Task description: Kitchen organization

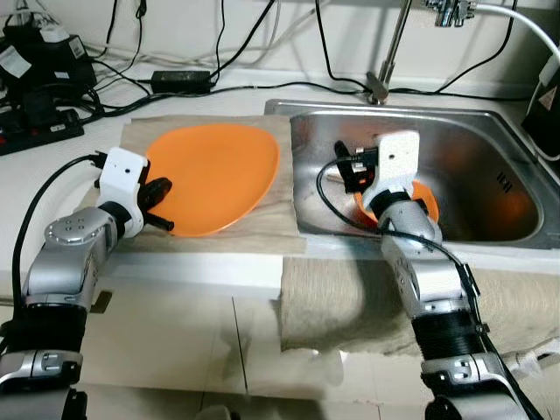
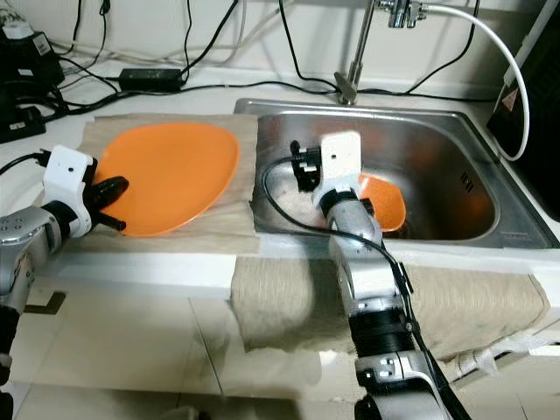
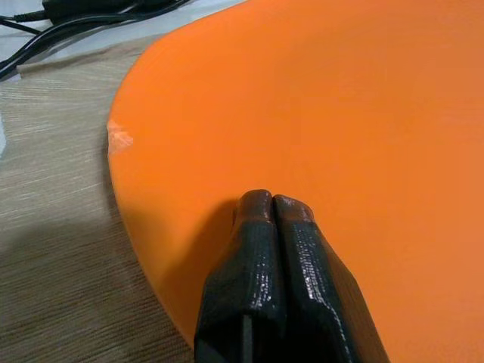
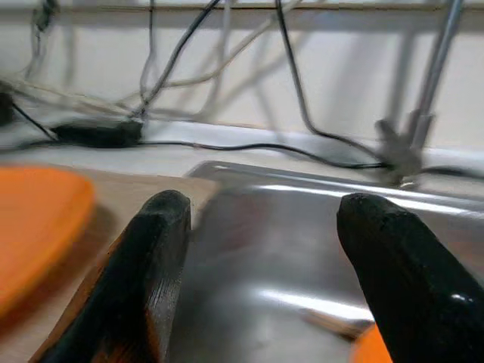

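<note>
Right wrist cam: right gripper (image 4: 261,257) over the sink (image 4: 302,249), fingers spread wide.

Two black fingers (image 4: 144,280) frame the shot with a clear gap between them and nothing held. Behind the gap sits the steel sink basin, its far rim bright with glare. A sliver of an orange dish (image 4: 374,349) lies inside the basin next to one fingertip. Beyond the other finger, an orange plate (image 4: 34,227) lies on a beige mat (image 4: 128,193) just outside the sink's edge. The faucet stem (image 4: 431,83) rises at the sink's far rim. Black cables (image 4: 249,144) and a power adapter (image 4: 94,132) run along the counter against the white wall; the background is blurred.
</note>
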Motion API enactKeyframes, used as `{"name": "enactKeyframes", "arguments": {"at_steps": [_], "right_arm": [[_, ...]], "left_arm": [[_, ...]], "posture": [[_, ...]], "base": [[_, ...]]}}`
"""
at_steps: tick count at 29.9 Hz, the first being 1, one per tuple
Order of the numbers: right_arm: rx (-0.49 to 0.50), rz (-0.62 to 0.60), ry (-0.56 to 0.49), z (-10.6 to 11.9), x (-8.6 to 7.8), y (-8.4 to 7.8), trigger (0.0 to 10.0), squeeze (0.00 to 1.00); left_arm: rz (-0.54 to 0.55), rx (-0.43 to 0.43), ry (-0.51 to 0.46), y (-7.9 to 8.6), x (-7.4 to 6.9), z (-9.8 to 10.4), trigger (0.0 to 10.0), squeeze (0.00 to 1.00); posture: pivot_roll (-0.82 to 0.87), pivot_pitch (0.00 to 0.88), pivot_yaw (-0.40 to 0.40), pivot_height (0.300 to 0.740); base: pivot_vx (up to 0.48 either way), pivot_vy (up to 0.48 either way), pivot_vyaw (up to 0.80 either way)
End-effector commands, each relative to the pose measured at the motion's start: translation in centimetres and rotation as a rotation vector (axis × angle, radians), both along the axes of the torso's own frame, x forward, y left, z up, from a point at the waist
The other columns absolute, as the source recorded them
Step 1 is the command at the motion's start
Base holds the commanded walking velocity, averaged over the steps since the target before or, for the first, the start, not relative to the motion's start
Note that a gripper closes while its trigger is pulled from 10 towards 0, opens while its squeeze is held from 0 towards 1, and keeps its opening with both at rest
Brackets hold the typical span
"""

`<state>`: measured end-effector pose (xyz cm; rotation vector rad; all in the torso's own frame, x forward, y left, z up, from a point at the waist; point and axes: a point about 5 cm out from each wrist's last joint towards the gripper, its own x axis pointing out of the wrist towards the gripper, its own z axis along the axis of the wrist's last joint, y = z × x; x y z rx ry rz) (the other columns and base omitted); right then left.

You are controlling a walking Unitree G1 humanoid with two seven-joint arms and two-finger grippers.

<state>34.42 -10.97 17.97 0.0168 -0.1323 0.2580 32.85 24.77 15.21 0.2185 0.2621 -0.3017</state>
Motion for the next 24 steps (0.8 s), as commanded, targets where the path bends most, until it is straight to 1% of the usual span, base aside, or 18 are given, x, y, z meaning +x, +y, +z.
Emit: {"name": "enactKeyframes", "arguments": {"at_steps": [1,2,3,4,8,9,10,12,13,14,15,16,19,23,24], "right_arm": [[0.062,0.067,-0.017,1.8,0.6,0.9,10.0,0.0],[0.079,0.085,-0.018,2.2,0.7,1.3,10.0,0.0],[0.079,0.085,-0.018,2.2,0.7,1.3,10.0,0.0],[0.106,0.105,-0.012,2.5,0.9,1.6,10.0,0.0],[0.259,0.155,0.051,3.1,1.7,2.8,10.0,0.0],[0.314,0.176,0.083,3.2,2.0,3.4,10.0,0.0],[0.314,0.176,0.083,3.2,2.0,3.4,10.0,0.0],[0.362,0.195,0.116,3.2,2.4,3.9,10.0,0.0],[0.362,0.195,0.116,3.2,2.4,3.9,10.0,0.0],[0.401,0.202,0.147,3.1,2.6,4.2,10.0,0.0],[0.414,0.197,0.162,2.9,2.8,4.3,10.0,0.0],[0.414,0.197,0.162,2.9,2.8,4.3,10.0,0.0],[0.443,0.166,0.218,1.8,3.1,4.4,10.0,0.0],[0.463,0.16,0.244,1.4,3.2,4.4,10.0,0.0],[0.482,0.157,0.266,1.1,3.3,4.5,10.0,0.0]], "left_arm": [[-0.011,0.022,0.155,-0.4,-0.9,-3.6,10.0,0.0],[-0.013,0.022,0.153,-0.5,-0.8,-3.6,10.0,0.0],[-0.013,0.022,0.153,-0.5,-0.8,-3.6,10.0,0.0],[-0.016,0.021,0.151,-0.6,-0.7,-3.6,10.0,0.0],[-0.025,0.019,0.147,-0.9,-0.5,-3.6,10.0,0.0],[-0.03,0.019,0.147,-1.1,-0.5,-3.6,10.0,0.0],[-0.03,0.019,0.147,-1.1,-0.5,-3.6,10.0,0.0],[-0.035,0.019,0.146,-1.2,-0.4,-3.6,10.0,0.0],[-0.035,0.019,0.146,-1.2,-0.4,-3.6,10.0,0.0],[-0.042,0.02,0.145,-1.4,-0.3,-3.6,10.0,0.0],[-0.044,0.021,0.145,-1.4,-0.3,-3.6,10.0,0.0],[-0.044,0.021,0.145,-1.4,-0.3,-3.6,10.0,0.0],[-0.048,0.023,0.144,-1.5,-0.3,-3.6,10.0,0.0],[-0.048,0.023,0.145,-1.4,-0.3,-3.6,10.0,0.0],[-0.047,0.025,0.146,-1.4,-0.3,-3.7,10.0,0.0]], "posture": [[0.07,0.02,-0.013,0.74],[0.07,0.019,-0.014,0.74],[0.07,0.019,-0.014,0.74],[0.07,0.018,-0.014,0.74],[0.08,0.017,-0.015,0.74],[0.08,0.017,-0.014,0.74],[0.08,0.017,-0.014,0.74],[0.08,0.018,-0.012,0.74],[0.08,0.018,-0.012,0.74],[0.09,0.018,-0.014,0.74],[0.09,0.018,-0.014,0.74],[0.09,0.018,-0.014,0.74],[0.09,0.018,-0.014,0.74],[0.09,0.018,-0.014,0.74],[0.09,0.018,-0.014,0.74]], "base": [[0.0,0.0,0.0],[0.0,0.0,0.0],[0.0,0.0,0.0],[0.0,0.0,0.0],[0.0,0.0,0.0],[0.0,0.0,0.0],[0.0,0.0,0.0],[0.0,0.0,0.0],[0.0,0.0,0.0],[0.0,0.0,0.0],[0.0,0.0,0.0],[0.0,0.0,0.0],[0.0,0.0,0.0],[0.0,0.0,0.0],[0.0,0.0,0.0]]}}
